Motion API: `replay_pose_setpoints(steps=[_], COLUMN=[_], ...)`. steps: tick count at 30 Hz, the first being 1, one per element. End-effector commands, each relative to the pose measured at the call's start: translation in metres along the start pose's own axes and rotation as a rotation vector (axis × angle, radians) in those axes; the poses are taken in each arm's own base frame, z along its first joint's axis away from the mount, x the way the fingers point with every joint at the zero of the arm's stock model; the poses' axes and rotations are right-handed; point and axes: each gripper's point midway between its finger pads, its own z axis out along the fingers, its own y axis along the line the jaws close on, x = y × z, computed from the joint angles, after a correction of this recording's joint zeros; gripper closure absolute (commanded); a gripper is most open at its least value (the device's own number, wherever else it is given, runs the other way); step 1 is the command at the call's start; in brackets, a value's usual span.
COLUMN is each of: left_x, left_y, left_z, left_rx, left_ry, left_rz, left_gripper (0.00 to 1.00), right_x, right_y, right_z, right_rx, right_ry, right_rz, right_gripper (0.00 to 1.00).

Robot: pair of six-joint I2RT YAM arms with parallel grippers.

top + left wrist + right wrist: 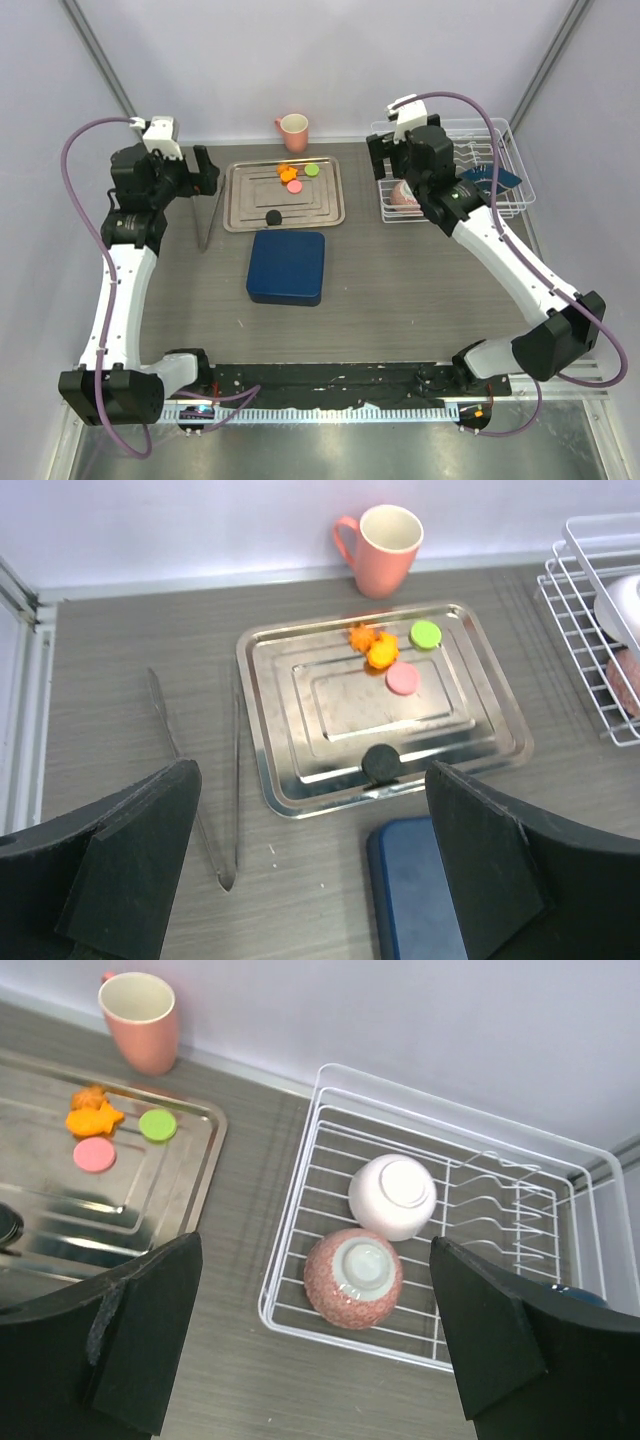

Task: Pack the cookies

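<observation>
The cookies lie on a steel tray (240,200) at the back of the table: orange ones (287,172), a pink one (294,186), a green one (312,170) and a black one (273,217) near the tray's front. In the left wrist view the orange (375,650), green (425,634), pink (402,678) and black (380,763) cookies all show. A closed dark blue box (287,267) sits in front of the tray. My left gripper (205,170) hovers left of the tray, open and empty (310,870). My right gripper (315,1350) is open and empty above the rack's left edge.
Metal tongs (235,780) lie on the table left of the tray. A pink mug (293,131) stands behind it. A white wire rack (290,1260) at the right holds a white bowl (392,1195) and a pink patterned bowl (353,1277), both upside down.
</observation>
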Motion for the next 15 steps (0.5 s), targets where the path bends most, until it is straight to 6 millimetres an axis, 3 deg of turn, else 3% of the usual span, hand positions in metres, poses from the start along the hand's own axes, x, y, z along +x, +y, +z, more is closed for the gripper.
replay_pose_setpoints(steps=[1,5,15], left_x=[-0.048,-0.054,-0.057], left_y=[0.007,0.009,0.005], left_z=[-0.003,0.003,0.012], left_rx=[-0.056,-0.064,-0.033], left_ry=[-0.160,-0.173,-0.178], left_rz=[-0.004,-0.022,-0.054], left_gripper=[0.00,0.00,0.00], right_x=[-0.048,-0.059,-0.044], right_y=[-0.031,-0.041,-0.041], right_z=[-0.020,-0.026,-0.022], right_rx=[0.128,0.168,0.184], right_ry=[-0.172,-0.211,-0.192], right_rz=[0.040,0.054,0.055], right_gripper=[0.01,0.01,0.01])
